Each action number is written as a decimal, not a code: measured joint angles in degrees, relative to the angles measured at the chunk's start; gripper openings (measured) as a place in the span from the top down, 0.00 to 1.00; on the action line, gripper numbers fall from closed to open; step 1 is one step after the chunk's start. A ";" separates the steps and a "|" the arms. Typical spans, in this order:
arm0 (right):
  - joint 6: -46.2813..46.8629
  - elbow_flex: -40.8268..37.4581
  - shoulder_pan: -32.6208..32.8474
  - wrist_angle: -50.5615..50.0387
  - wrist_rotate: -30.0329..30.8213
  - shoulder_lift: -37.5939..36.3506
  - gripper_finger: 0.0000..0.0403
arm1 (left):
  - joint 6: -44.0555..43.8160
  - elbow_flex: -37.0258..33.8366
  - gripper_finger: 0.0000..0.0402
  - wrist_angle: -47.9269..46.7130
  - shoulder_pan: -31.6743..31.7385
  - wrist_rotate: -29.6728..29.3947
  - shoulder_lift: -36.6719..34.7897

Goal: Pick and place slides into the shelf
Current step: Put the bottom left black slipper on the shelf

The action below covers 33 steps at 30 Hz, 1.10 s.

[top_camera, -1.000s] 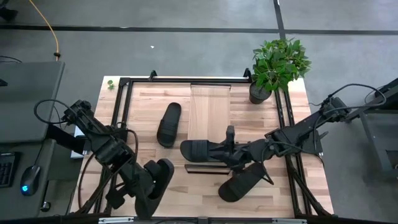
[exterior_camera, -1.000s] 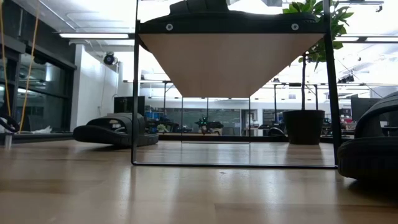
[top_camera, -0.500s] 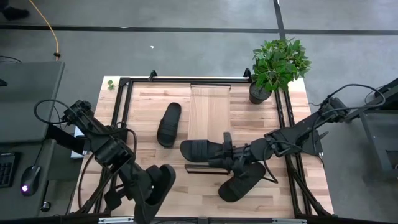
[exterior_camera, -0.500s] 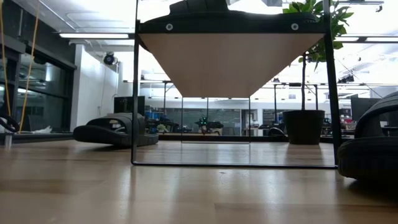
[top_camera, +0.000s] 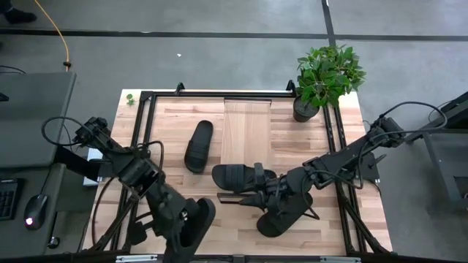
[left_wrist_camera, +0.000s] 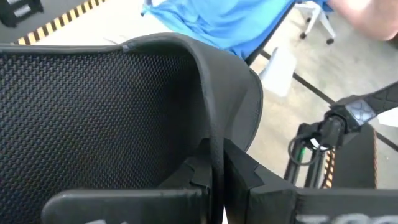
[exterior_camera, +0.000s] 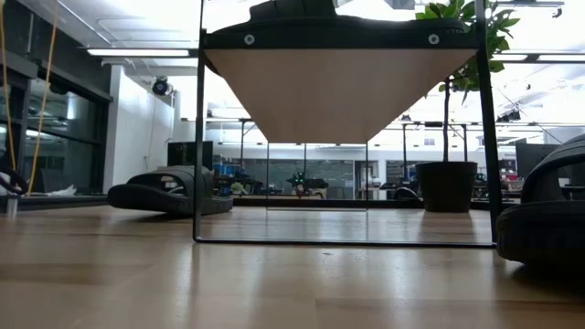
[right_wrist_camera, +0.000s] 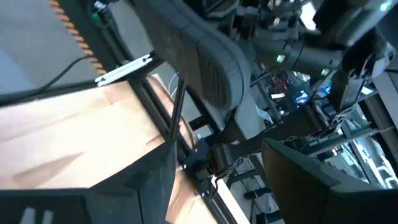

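Of the 4 matching black foam slide sandals, 1 (top_camera: 234, 175) already lies across the long light-wood board shelf with a dark metal front edge (top_camera: 245, 128), near that front edge, so 1 placement looks done. In the low view the same rack (exterior_camera: 334, 87) stands raised on thin dark legs with that sandal's dark shape on top. The second black sandal (top_camera: 199, 145) lies on the butcher-block tabletop (top_camera: 168, 139) just left of the shelf, untouched. The third (top_camera: 285, 213) rests on the table right of the shelf's front corner, under the right arm. The fourth (top_camera: 191, 225) is at the table's near-left edge, pinched by the left gripper (top_camera: 175, 219); the left wrist view shows its fingers (left_wrist_camera: 233, 174) pressed together on the sandal's thin strap edge (left_wrist_camera: 214, 124). The right gripper (top_camera: 257, 196) hovers just beside the shelved sandal at the shelf's front, fingers (right_wrist_camera: 155, 180) spread with nothing between them. By this reading 3 sandals are left: the carried 1, then the 2 on the table.
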 joint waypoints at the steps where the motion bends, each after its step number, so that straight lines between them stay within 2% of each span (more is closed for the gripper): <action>1: 0.00 0.52 0.00 -0.12 -0.02 0.34 0.43 | 0.64 0.00 0.99 0.40 0.56 0.67 0.04; 7: -1.42 3.99 0.00 -0.93 -0.84 3.02 0.43 | 3.18 0.02 0.99 2.33 3.37 7.15 1.77; 13: -1.27 6.14 -0.37 -1.54 -3.74 4.56 0.43 | 6.64 0.00 0.99 2.02 3.56 9.89 3.75; 20: -1.19 8.76 -0.44 -1.55 -6.93 8.67 0.43 | 8.52 0.00 0.99 2.63 3.48 10.37 3.81; 33: -2.56 14.84 -1.36 -2.04 -7.60 13.82 0.43 | 9.36 0.00 0.99 2.68 3.45 11.40 3.81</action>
